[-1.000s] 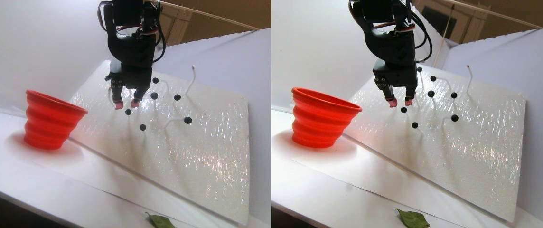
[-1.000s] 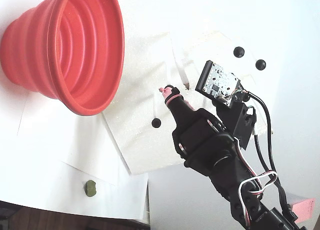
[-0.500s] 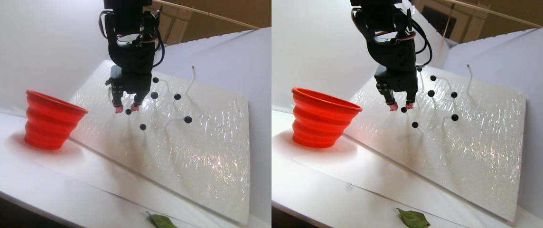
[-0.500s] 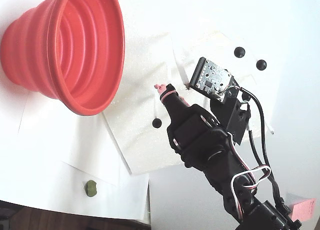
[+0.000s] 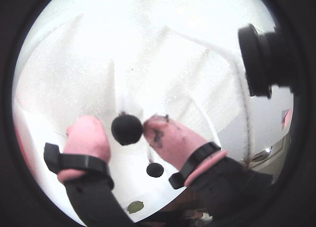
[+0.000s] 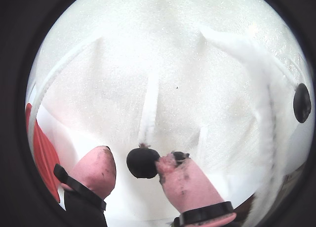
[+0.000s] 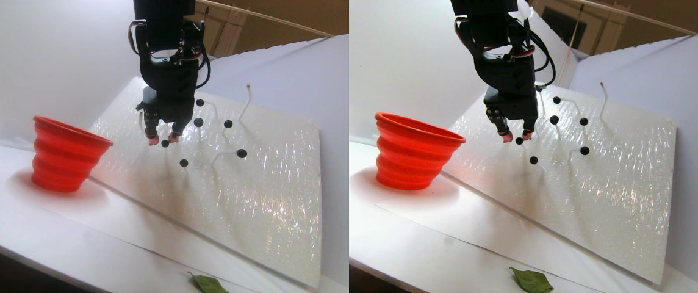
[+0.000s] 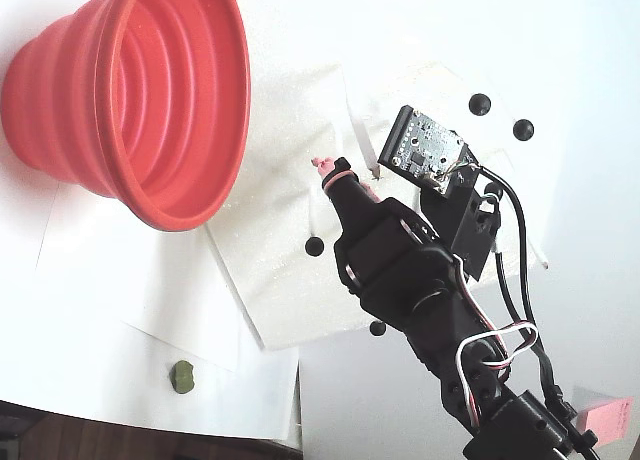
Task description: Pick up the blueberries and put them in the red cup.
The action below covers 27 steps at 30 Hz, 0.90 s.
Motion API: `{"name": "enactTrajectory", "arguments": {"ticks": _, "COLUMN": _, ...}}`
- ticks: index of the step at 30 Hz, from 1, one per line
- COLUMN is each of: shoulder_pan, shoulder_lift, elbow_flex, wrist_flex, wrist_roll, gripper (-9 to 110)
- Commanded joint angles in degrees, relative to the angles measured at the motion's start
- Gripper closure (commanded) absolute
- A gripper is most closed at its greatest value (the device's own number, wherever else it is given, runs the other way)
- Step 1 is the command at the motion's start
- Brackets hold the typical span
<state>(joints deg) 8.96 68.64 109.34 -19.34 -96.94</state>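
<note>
The red cup stands upright left of a tilted white board in the stereo pair view; the fixed view shows the red cup at top left. Several blueberries sit on thin white stems on the board. My gripper is open at the board's upper left. In both wrist views one blueberry lies between the pink fingertips. It touches the right one and stands apart from the left. The same blueberry sits inside the gripper.
A second berry hangs just below the fingers. A green leaf lies at the table's front edge, seen as a green lump. A pink sticky note sits at bottom right. White walls enclose the board.
The gripper has dropped slightly toward the board and closed in on one berry, which now sits between the fingertips. In the fixed view the arm's shift uncovers a berry near the board's edge.
</note>
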Motion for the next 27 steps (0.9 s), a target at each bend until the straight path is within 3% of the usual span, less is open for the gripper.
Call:
{"name": "enactTrajectory", "arguments": {"ticks": 1, "shoulder_pan": 3.78, "shoulder_lift": 0.88, "elbow_flex": -5.45, "wrist_flex": -2.02, "wrist_roll": -0.70, "gripper": 85}}
{"name": "enactTrajectory", "arguments": {"ticks": 27, "shoulder_pan": 3.87, "shoulder_lift": -1.05, "elbow_flex": -6.86, "wrist_flex": -3.69, "wrist_roll": -0.35, "gripper": 85}}
